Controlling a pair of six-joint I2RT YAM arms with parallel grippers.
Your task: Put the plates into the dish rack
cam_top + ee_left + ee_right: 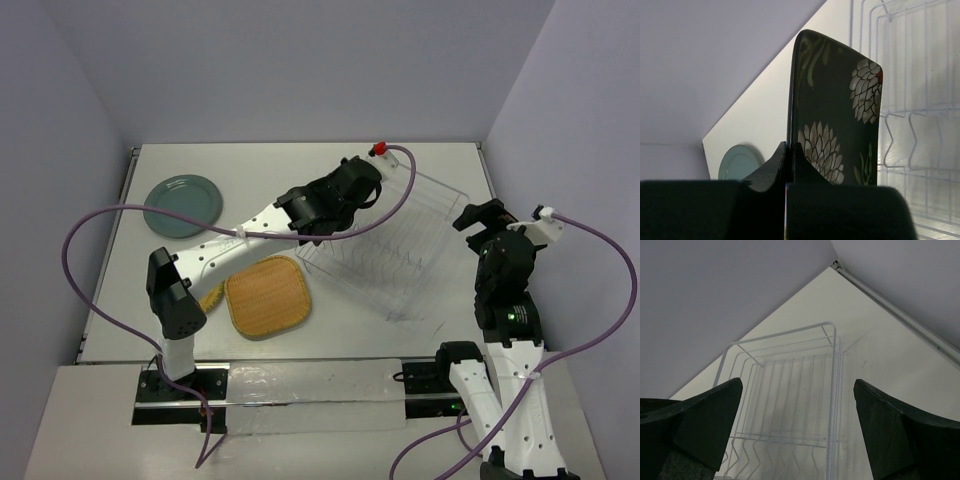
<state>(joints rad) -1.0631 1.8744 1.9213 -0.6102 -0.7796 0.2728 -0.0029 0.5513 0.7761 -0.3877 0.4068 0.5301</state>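
My left gripper (790, 150) is shut on the lower edge of the black square plate (840, 110) with white flowers, and holds it upright on edge. The plate is beside the clear wire dish rack (912, 100), at the rack's (395, 245) left end. The round teal-grey plate (182, 205) lies flat at the table's far left. The tan rounded-square woven plate (267, 297) lies in front of the left arm, partly over the round yellow woven plate (212, 297). My right gripper (798, 385) stands open and empty at the rack's right end, looking down its prongs (785, 405).
The white table (260, 170) ends at walls at the back and on both sides. Purple cables (90, 225) loop off both arms. The left arm (230, 245) stretches across the table above the woven plates.
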